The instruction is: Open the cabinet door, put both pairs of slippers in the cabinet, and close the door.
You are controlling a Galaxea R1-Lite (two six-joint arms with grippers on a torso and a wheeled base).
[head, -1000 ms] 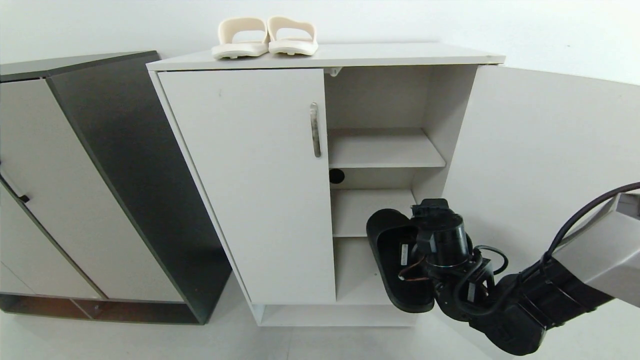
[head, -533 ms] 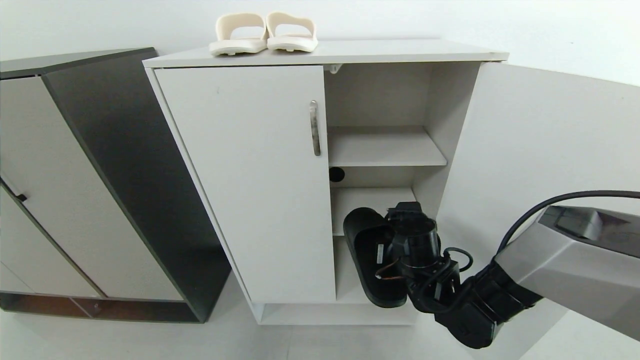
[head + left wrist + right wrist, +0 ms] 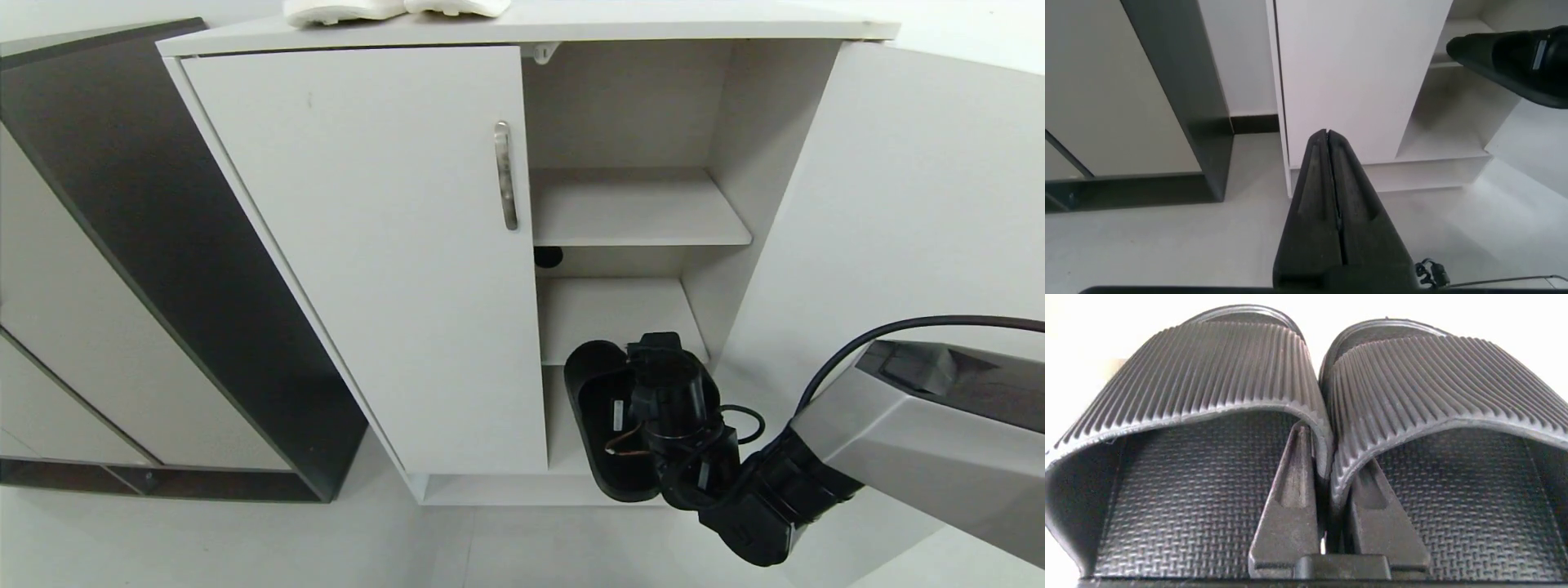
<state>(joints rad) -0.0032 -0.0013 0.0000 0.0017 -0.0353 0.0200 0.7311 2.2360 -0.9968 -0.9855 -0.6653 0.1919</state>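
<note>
The right gripper (image 3: 1327, 461) holds the pair of black slippers (image 3: 1208, 384) by their straps. Its two fingers (image 3: 1290, 498) reach in under the ribbed bands, one in each slipper, and squeeze the two inner strap edges together between them, so the jaws stand narrow with the slippers side by side. From the head view the black slippers (image 3: 592, 408) are held footbeds up, toes toward the cabinet, just in front of the bottom compartment of the white cabinet (image 3: 522, 33), below the middle shelf (image 3: 612, 310) and beside the edge of the closed left door (image 3: 367, 245). The right door (image 3: 898, 204) stands swung wide. There the arm's wrist covers the fingers and most of the second slipper, and I cannot tell whether the pair touches the cabinet floor. The cream slippers (image 3: 326, 10) lie on the cabinet top, cut off by the upper edge. The left gripper (image 3: 1327, 140) hangs over the floor in front of the closed door, its fingers pressed together with nothing between them.
</note>
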